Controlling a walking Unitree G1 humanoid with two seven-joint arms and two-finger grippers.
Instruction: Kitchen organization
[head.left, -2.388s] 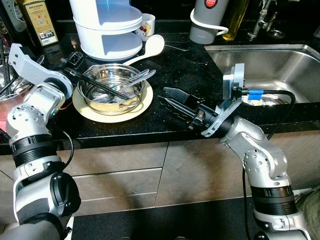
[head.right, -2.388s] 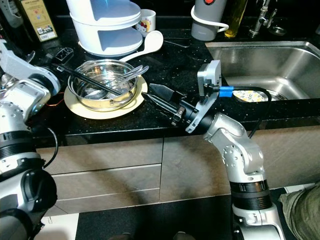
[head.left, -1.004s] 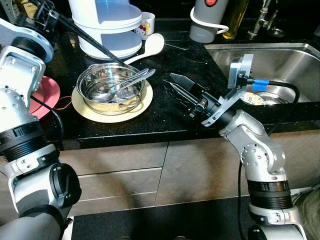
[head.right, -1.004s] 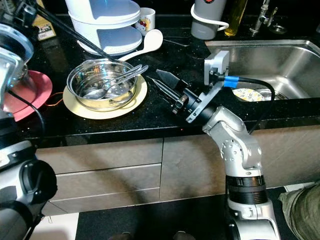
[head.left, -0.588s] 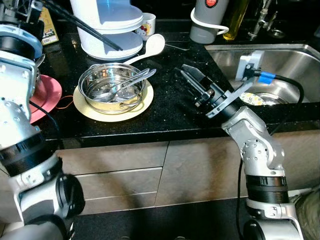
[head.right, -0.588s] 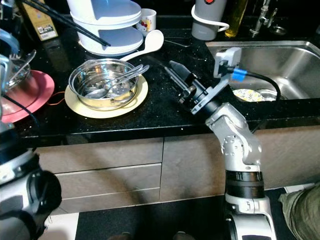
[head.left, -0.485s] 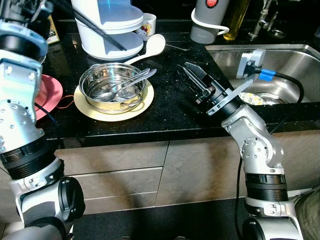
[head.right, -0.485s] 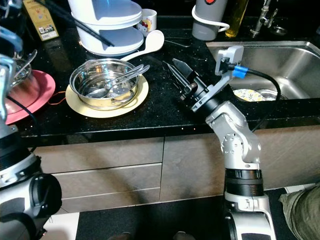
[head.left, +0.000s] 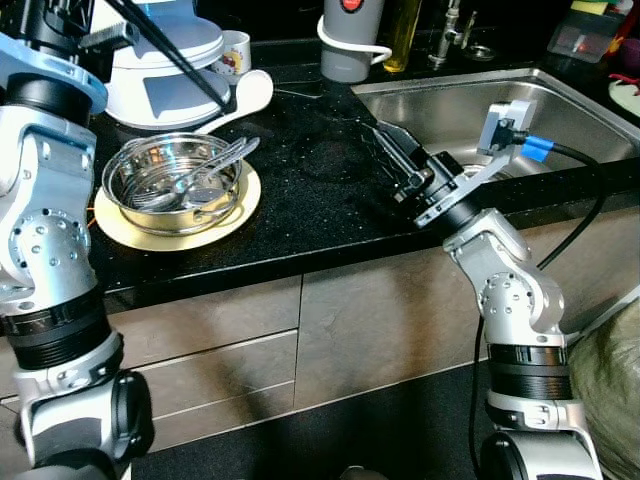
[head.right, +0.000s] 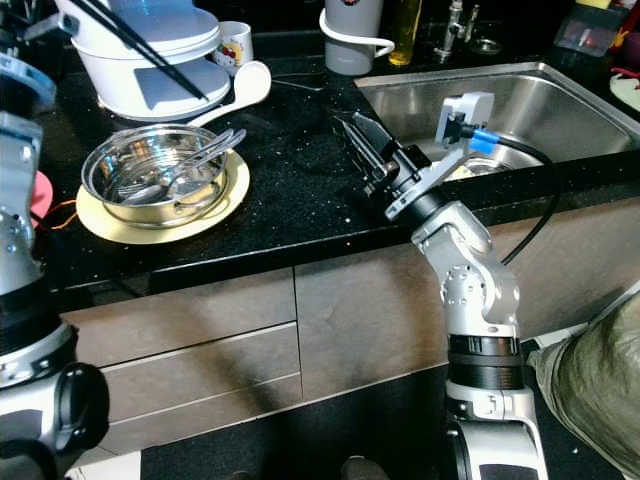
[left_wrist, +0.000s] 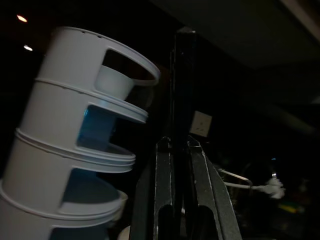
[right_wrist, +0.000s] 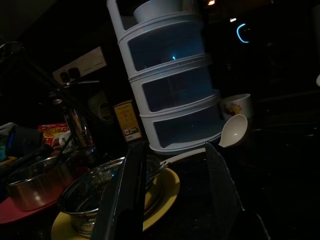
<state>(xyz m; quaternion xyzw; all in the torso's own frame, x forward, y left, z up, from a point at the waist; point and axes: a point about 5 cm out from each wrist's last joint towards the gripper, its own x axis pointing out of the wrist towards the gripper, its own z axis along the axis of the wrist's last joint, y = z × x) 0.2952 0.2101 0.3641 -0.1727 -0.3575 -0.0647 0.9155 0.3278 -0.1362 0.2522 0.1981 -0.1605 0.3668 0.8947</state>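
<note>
Between bowl (head.left: 175, 185) and sink (head.left: 455, 105), right pincer (head.left: 385, 150) empty, fingers apart, aimed past bowl toward white rack. Left pincer (head.left: 185, 65) raised by white rack (head.left: 160, 60), fingers together, nearer bowl.

Black speckled stone countertop (head.left: 300, 190) runs along grey-brown cabinet fronts (head.left: 380, 320) with drawers (head.right: 190, 370) on the left. A stainless steel sink (head.left: 450, 110) is set into the counter, with a tap (head.right: 455, 25) behind. Dark floor (head.right: 350, 440) below. Room dim; a wall socket (left_wrist: 201, 121) is visible.
</note>
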